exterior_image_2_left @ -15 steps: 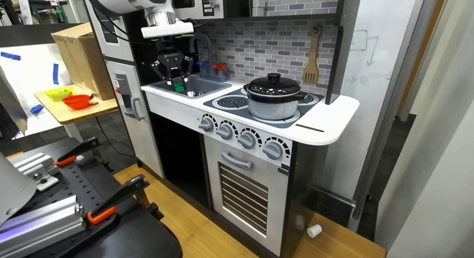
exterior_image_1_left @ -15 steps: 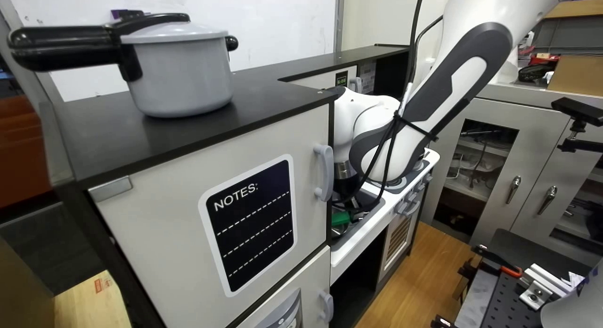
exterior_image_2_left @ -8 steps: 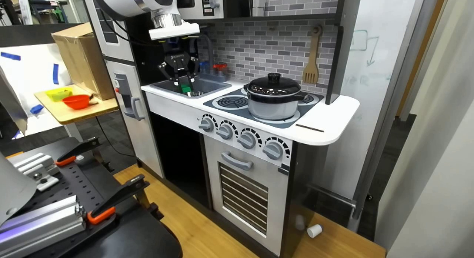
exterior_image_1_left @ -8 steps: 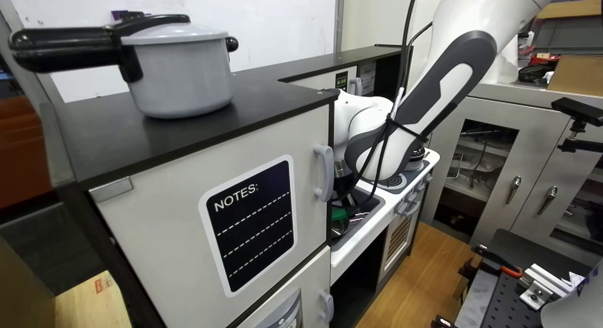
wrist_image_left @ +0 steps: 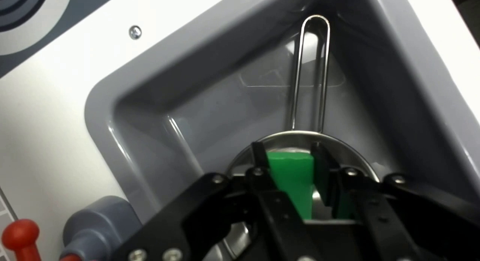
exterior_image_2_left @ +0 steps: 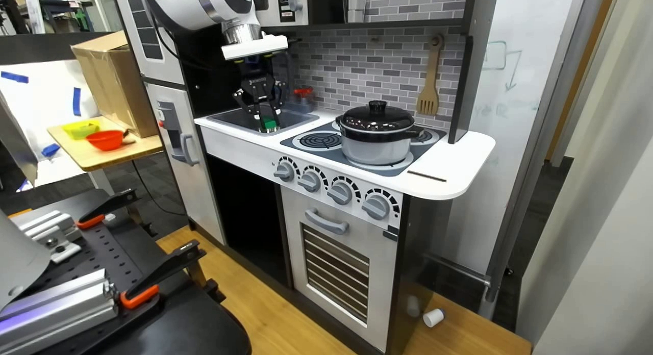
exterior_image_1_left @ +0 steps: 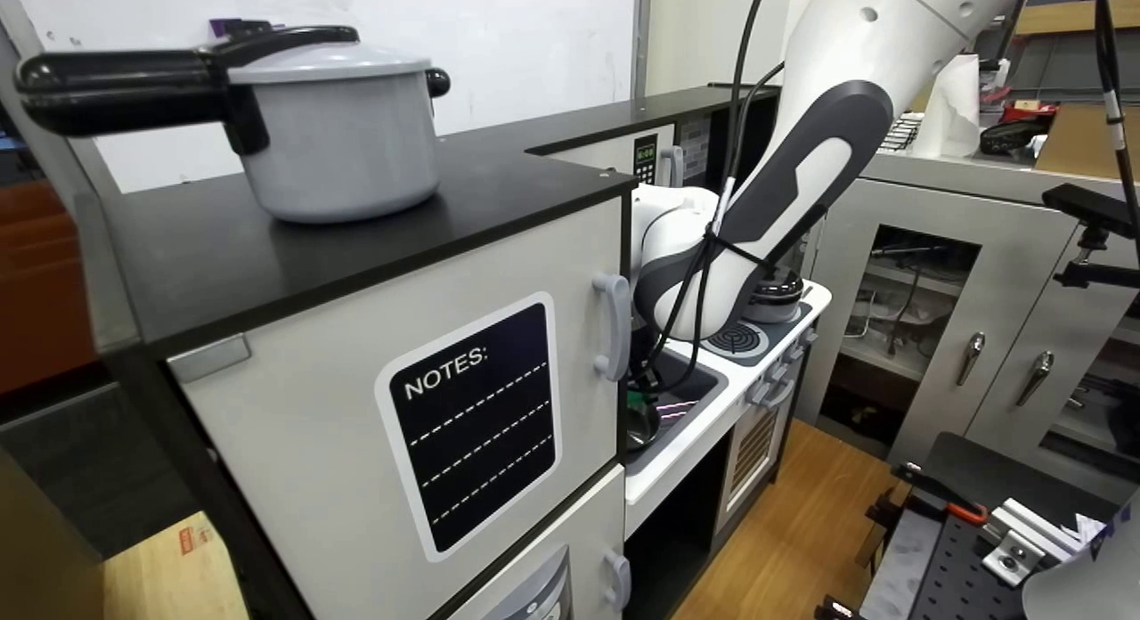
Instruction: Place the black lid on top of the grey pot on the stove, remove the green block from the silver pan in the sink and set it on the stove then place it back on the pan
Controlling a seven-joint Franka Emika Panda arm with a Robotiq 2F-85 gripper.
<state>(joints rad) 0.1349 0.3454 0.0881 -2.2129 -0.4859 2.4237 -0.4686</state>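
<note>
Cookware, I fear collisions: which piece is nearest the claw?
The silver pan in the sink, right at the claw; the grey pot sits on the stove, the long-handled pot on the counter.

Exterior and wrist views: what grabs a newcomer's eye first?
Probably the bright green block, clamped in the gripper over the silver pan in the sink. Next, in an exterior view, the big long-handled pot on the black countertop, upper left of the picture. Then the grey pot on the stove, under its glossy black lid.
</note>
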